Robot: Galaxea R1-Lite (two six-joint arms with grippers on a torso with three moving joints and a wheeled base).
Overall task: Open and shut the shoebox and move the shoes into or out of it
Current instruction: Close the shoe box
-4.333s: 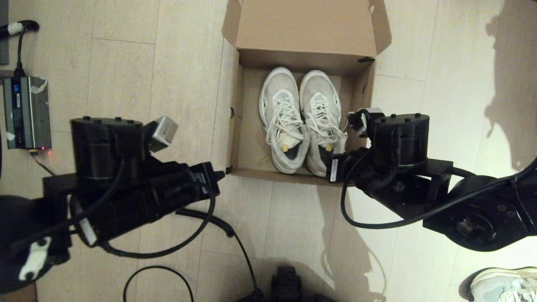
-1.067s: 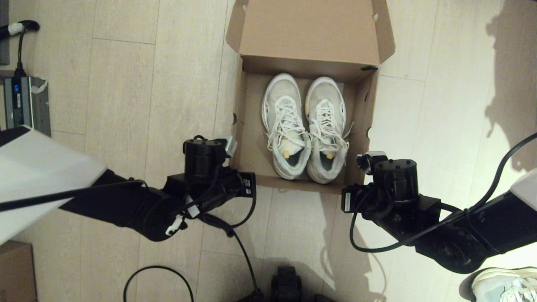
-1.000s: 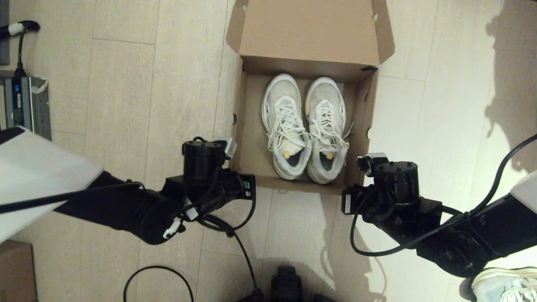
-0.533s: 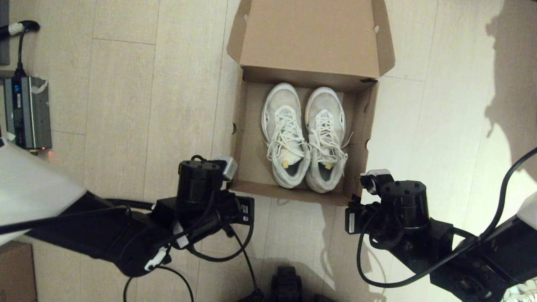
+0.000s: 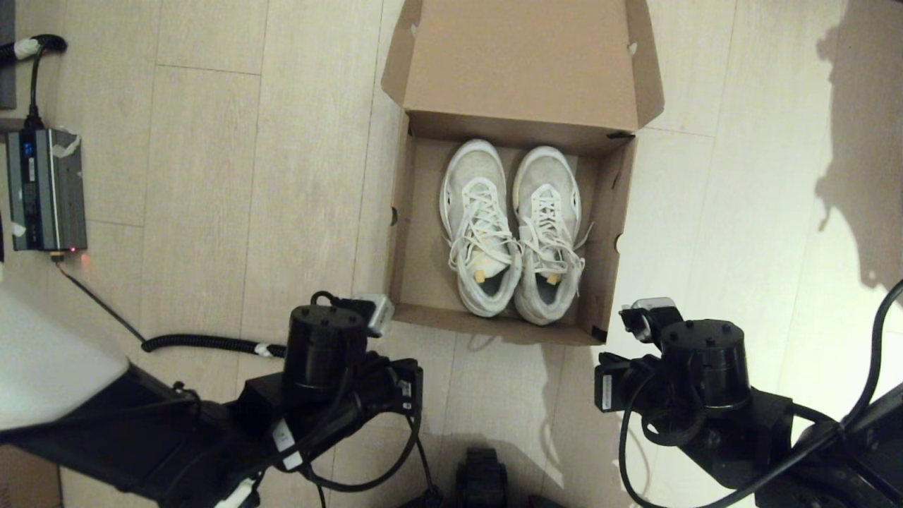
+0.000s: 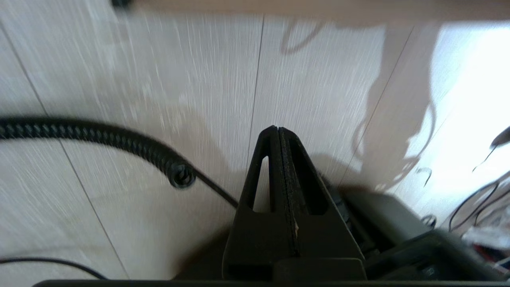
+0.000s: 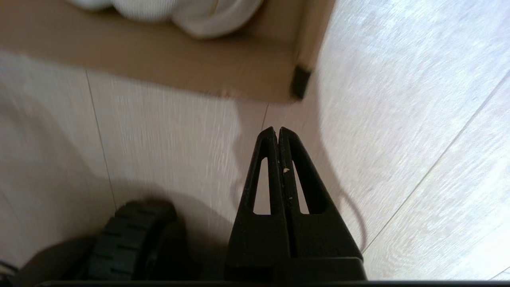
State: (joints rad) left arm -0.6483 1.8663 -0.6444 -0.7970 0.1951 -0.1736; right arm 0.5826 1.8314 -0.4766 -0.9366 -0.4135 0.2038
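Note:
The brown shoebox (image 5: 399, 233) stands open on the floor, its lid (image 5: 522, 63) folded back on the far side. The shoes (image 5: 511, 233), white with white laces, lie side by side inside, toes pointing away from me. My left arm (image 5: 324, 349) is off the box's near left corner and my right arm (image 5: 702, 360) off its near right corner; both are clear of the box. The left gripper (image 6: 277, 130) is shut and empty over bare floor. The right gripper (image 7: 277, 130) is also shut and empty, a short way from the box's taped corner (image 7: 299, 81).
A grey power unit (image 5: 46, 190) sits on the floor at far left, and a coiled black cable (image 5: 204, 344) runs from it past my left arm. A wheel of my base (image 7: 131, 235) shows near the right gripper. Wood floor surrounds the box.
Over the last seconds the box slid nearer to me; in the last half second it stayed put. Both arms have drawn back towards me, away from its near corners.

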